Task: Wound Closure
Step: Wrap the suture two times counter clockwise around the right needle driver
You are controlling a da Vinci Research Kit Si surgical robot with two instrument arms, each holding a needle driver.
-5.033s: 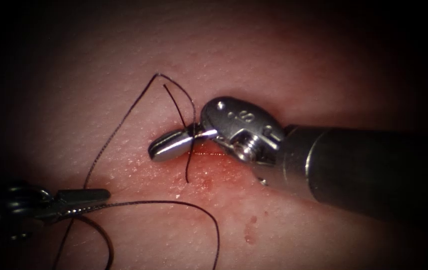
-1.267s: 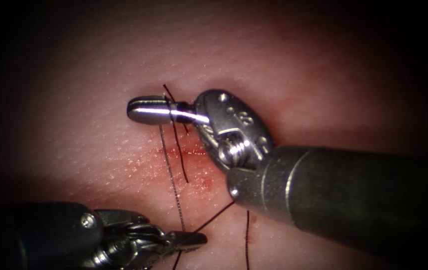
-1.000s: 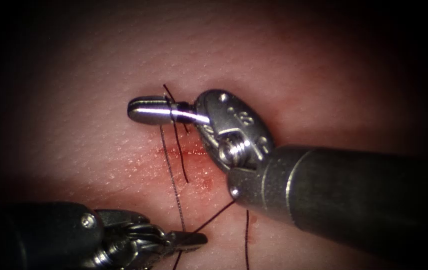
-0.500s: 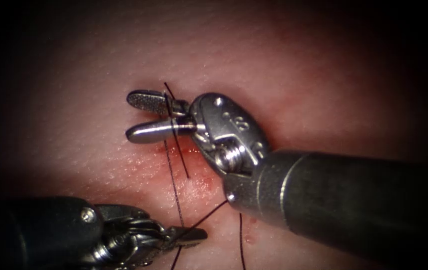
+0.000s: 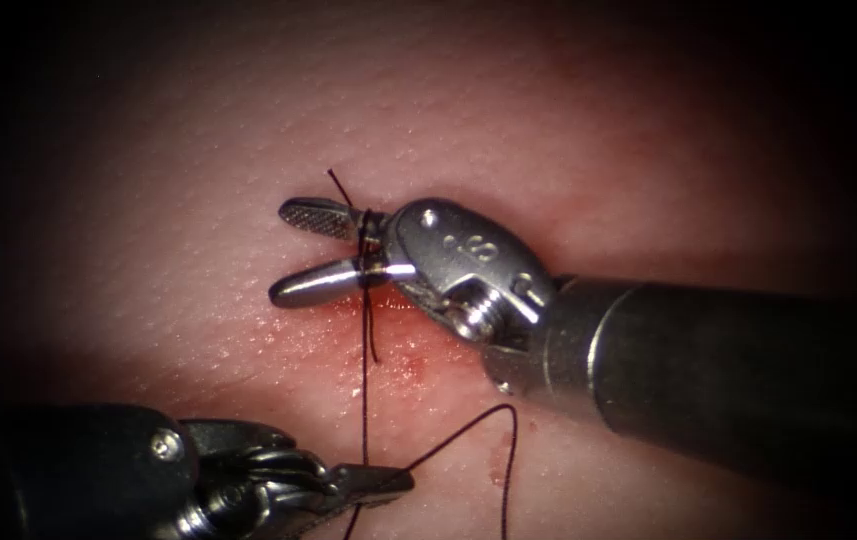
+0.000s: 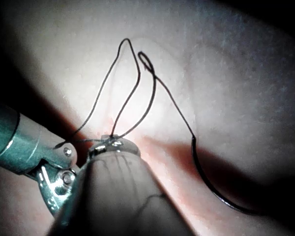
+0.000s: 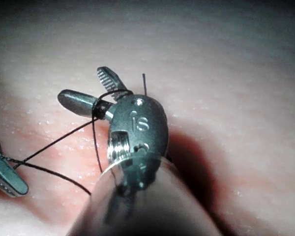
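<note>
Nearest the endoscope, the left tool [image 5: 373, 482] is seen with its jaws pressed together on the thread [image 5: 364, 400], which is held taut from there up to the cut [image 5: 388, 345]. A slack loop of the same thread is seen lying just right of that strand. Farther back, the right tool [image 5: 316, 250] is seen with its jaws spread apart; the thread crosses the gap at their hinge and nothing is gripped. A short cut end [image 5: 338, 185] projects above the upper jaw. The curved needle [image 6: 214, 189] is seen hanging from its thread, held by neither tool. Risk: if the spread jaws are closed carelessly, the thread could be pinched, since gripping is done by this tool.
</note>
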